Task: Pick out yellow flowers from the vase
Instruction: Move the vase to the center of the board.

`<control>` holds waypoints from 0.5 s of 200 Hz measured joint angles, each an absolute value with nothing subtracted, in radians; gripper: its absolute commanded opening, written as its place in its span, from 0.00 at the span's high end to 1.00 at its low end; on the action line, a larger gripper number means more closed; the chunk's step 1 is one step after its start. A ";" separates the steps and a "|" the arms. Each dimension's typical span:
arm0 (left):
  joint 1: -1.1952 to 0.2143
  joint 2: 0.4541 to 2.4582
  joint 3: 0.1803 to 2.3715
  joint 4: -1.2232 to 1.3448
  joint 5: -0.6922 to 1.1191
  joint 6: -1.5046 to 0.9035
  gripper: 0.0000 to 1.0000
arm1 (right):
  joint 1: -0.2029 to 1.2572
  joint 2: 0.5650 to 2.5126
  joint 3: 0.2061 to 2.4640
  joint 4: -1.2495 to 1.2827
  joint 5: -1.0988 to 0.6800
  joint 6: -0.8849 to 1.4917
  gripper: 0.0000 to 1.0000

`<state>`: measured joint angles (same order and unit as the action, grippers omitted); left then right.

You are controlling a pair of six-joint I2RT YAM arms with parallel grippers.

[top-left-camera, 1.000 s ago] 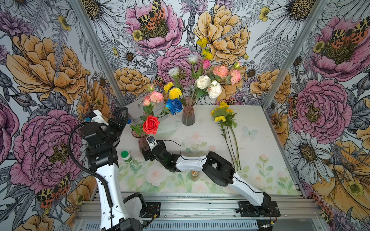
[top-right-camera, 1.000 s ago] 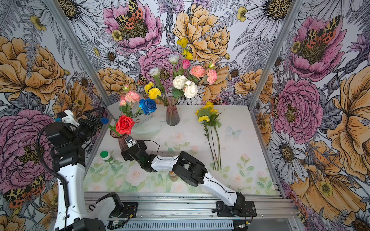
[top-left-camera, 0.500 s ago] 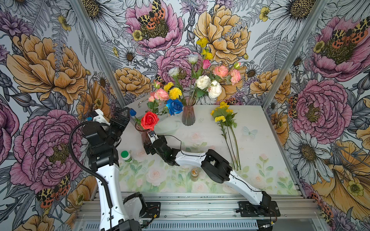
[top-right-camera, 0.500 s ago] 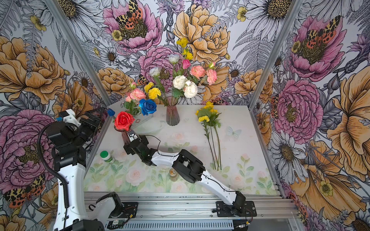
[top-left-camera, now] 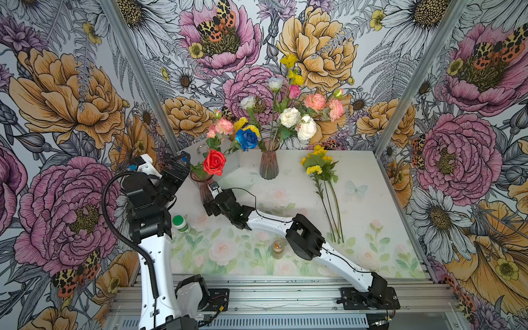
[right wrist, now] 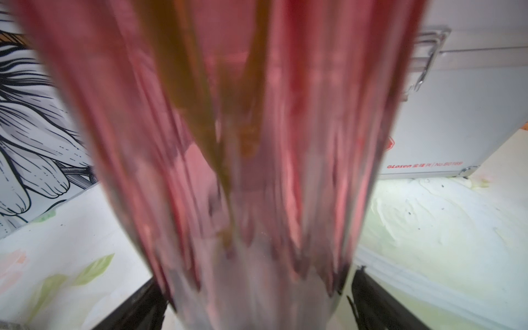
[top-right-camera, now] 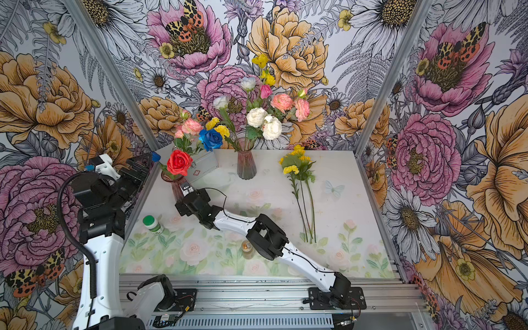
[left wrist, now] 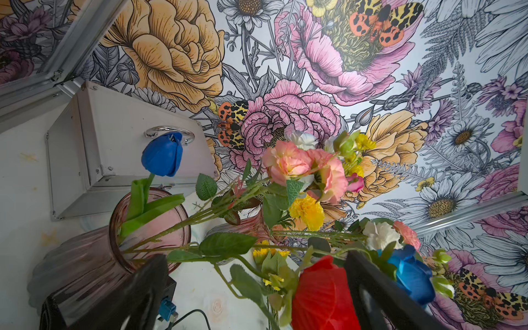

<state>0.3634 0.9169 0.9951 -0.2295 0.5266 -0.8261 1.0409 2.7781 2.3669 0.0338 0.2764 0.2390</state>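
Observation:
Yellow flowers show in three places. Ruffled yellow heads and a tall yellow spray stand among white and pink blooms in the central pink glass vase. A bunch of yellow flowers lies on the table to its right. A second pink vase at the left holds a red rose. My right gripper is open, and that vase's foot stands between its fingers. My left gripper hangs open beside the red rose.
A silver metal case stands behind the left vase. A green-capped white bottle and a small amber jar stand near the table's front. Patterned walls close in the table on three sides. A blue tulip rises from the left vase.
My right gripper and the left vase with the red rose have moved together toward the back of the table. The left arm has hardly moved.

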 measured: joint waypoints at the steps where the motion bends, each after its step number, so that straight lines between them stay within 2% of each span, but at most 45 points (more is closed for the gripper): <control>1: 0.363 0.917 0.995 -0.230 0.526 -0.826 0.01 | 1.041 2.778 2.367 0.033 0.276 0.239 0.00; 55: 0.266 0.880 0.997 -0.270 0.456 -0.745 0.01 | 1.041 2.727 2.212 0.046 0.273 0.234 0.01; 100: 0.165 0.804 1.000 -0.320 0.398 -0.667 0.01 | 1.048 2.539 1.944 0.090 0.281 0.216 0.00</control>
<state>0.1654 0.8043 0.9997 -0.3199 0.3977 -0.6670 1.0477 2.5393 1.9442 0.0902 0.2810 0.2157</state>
